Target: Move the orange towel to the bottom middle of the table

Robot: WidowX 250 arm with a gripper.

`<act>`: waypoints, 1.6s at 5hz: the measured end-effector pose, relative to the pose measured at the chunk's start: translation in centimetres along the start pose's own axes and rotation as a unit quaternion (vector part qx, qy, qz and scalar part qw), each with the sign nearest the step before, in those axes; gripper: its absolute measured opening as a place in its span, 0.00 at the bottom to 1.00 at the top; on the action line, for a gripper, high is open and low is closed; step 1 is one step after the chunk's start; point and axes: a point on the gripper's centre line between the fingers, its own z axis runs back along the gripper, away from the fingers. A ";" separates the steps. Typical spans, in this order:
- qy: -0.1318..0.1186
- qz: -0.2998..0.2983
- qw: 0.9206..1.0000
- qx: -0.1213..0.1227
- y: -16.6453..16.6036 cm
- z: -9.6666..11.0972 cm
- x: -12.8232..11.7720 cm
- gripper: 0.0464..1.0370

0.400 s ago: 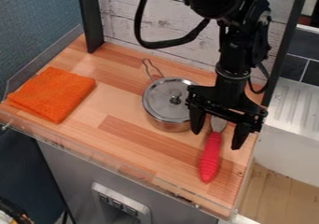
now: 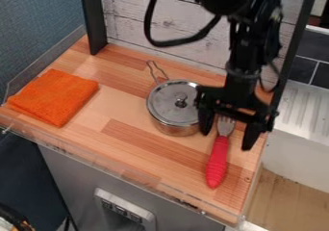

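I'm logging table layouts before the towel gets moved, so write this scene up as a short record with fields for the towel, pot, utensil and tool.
towel: orange, folded, lying flat at the table's left end
pot: metal, lid on, near the middle, wire handle toward the back wall
utensil: fork with red handle, right of the pot, tines toward the back
tool: open, above the fork, holding nothing
task state: towel not yet at bottom middle
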 end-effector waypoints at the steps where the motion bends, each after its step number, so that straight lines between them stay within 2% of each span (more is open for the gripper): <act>1: -0.011 -0.002 1.000 -0.010 0.0 1.9 0.6 0.96; 2: -0.065 -0.005 0.998 -0.023 1.4 6.5 0.4 0.96; 3: -0.072 0.024 0.997 -0.012 6.0 7.2 -0.5 0.96; 4: -0.067 0.053 0.996 -0.005 10.9 6.6 -1.3 0.96; 5: -0.056 0.088 0.994 0.016 15.9 5.5 -2.7 0.96; 6: -0.018 0.102 0.994 0.040 20.6 3.1 -4.0 0.96; 7: 0.024 0.088 0.995 0.049 25.3 1.1 -4.4 0.96; 8: 0.035 0.077 0.995 0.047 30.1 -1.0 -4.7 0.96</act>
